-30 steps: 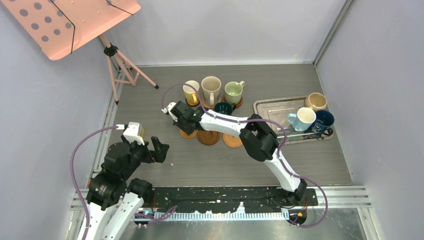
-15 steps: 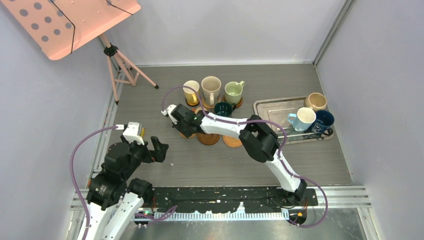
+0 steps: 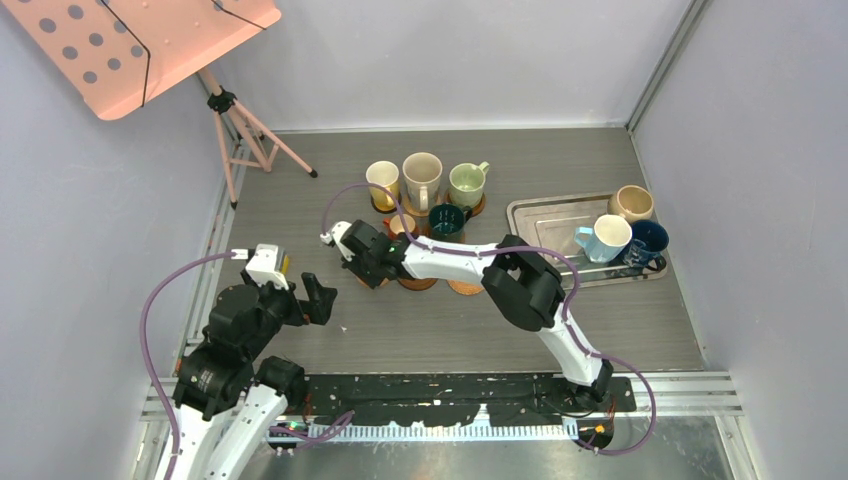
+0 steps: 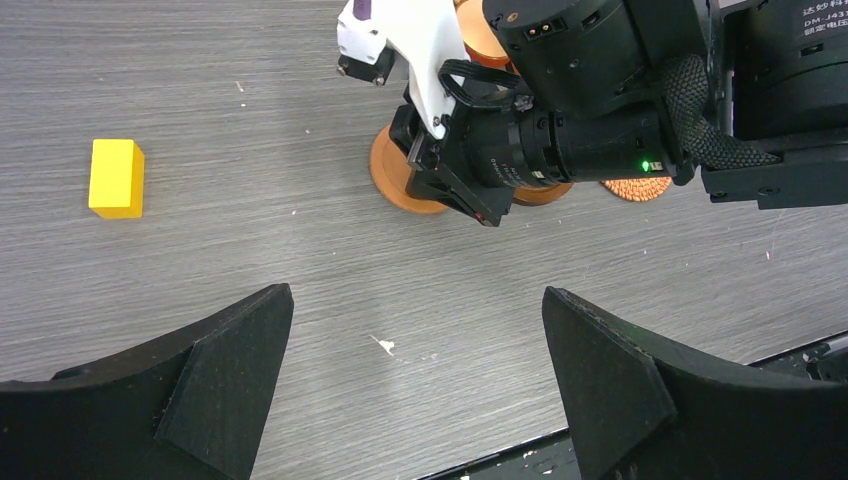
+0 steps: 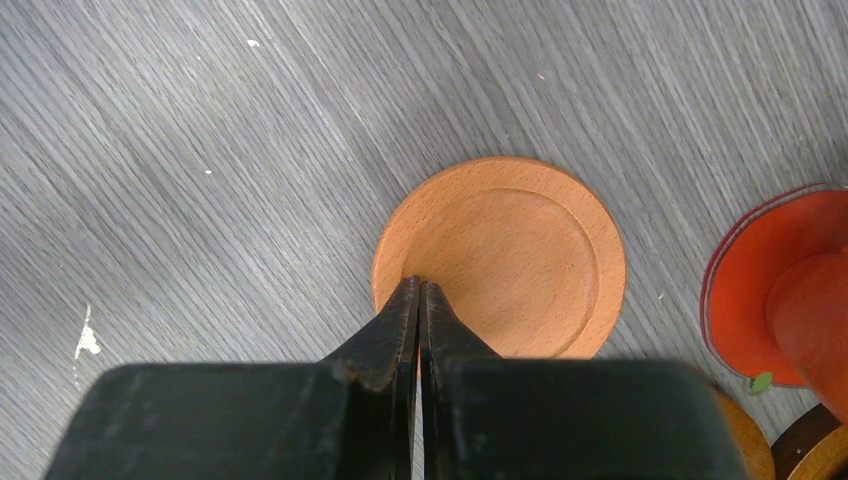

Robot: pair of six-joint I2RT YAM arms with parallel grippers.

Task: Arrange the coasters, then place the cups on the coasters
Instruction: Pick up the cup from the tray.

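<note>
My right gripper (image 5: pixel 421 285) is shut, and its tips press on the near-left rim of a plain orange-tan coaster (image 5: pixel 510 260) lying flat on the table. Seen from above, that gripper (image 3: pixel 365 268) covers most of the coaster (image 3: pixel 374 283). A dark brown coaster (image 3: pixel 418 284) and a wicker coaster (image 3: pixel 465 288) lie to its right. Behind stand yellow (image 3: pixel 381 180), cream (image 3: pixel 421 175), pale green (image 3: pixel 466 182) and dark green (image 3: pixel 446 217) cups. A small orange-red cup (image 5: pixel 810 310) sits on a red coaster (image 5: pixel 745 270). My left gripper (image 4: pixel 415 340) hangs open over bare table.
A metal tray (image 3: pixel 545 215) at the right has beige (image 3: pixel 632 202), white-blue (image 3: pixel 608 236) and navy (image 3: pixel 648 240) cups at its right end. A small yellow block (image 4: pixel 116 178) lies left of the coasters. A pink stand on a tripod (image 3: pixel 235 120) fills the back left corner.
My right gripper, still shut, has slid toward the near edge and slightly left, taking the orange-tan coaster with it. The left arm has not moved.
</note>
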